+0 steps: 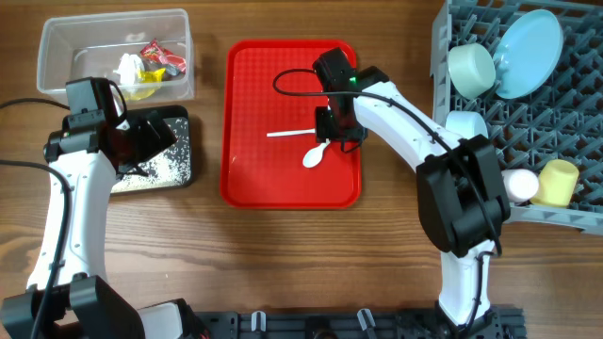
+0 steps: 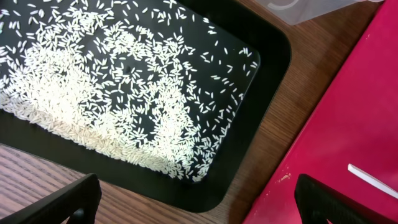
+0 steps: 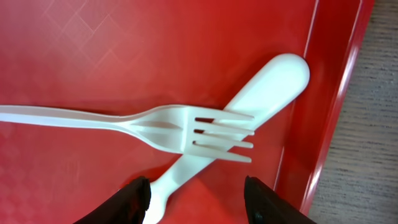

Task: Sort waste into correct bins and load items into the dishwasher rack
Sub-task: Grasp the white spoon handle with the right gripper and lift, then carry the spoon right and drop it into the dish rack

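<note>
Fork: laid flat on the red tray across the spoon; axis 9-to-3, tines at 3.
Spoon: run 7-to-1.
Right gripper: nearer; jaws apart, spoon end straddled, fork at 12.
Left gripper: jaws spread wide, nothing gripped.

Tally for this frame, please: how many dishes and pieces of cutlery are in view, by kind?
Pale blue plate: 1
Pale blue bowls, the second at: 2
White cup: 1
Yellow cup: 1
White plastic fork: 1
White plastic spoon: 1
Total: 7
</note>
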`<action>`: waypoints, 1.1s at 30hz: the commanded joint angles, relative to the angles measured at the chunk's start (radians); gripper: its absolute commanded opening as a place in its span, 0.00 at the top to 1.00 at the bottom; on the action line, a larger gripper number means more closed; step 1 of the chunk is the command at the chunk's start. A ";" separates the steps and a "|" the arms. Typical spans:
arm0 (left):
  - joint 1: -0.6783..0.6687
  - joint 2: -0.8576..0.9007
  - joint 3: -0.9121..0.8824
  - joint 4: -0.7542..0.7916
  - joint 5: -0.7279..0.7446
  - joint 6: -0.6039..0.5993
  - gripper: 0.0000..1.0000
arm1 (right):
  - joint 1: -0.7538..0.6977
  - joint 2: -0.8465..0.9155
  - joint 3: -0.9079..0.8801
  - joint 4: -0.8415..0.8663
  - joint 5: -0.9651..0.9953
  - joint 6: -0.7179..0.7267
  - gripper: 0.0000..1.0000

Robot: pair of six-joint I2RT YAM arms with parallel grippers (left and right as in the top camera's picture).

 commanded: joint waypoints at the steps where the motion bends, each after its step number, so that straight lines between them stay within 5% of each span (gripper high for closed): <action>1: 0.002 0.008 0.001 -0.003 0.016 -0.005 0.00 | 0.004 0.060 -0.003 0.009 0.017 -0.012 0.47; 10: 0.002 0.008 0.001 -0.003 0.016 -0.005 0.00 | 0.014 0.117 -0.004 0.010 -0.002 -0.015 0.49; 18: 0.002 0.008 0.001 -0.003 0.016 -0.005 0.00 | 0.016 0.119 -0.004 -0.036 -0.029 -0.028 0.96; 33: 0.002 0.008 0.001 -0.002 0.016 -0.005 0.00 | -0.017 0.050 0.030 -0.097 -0.032 -0.079 0.96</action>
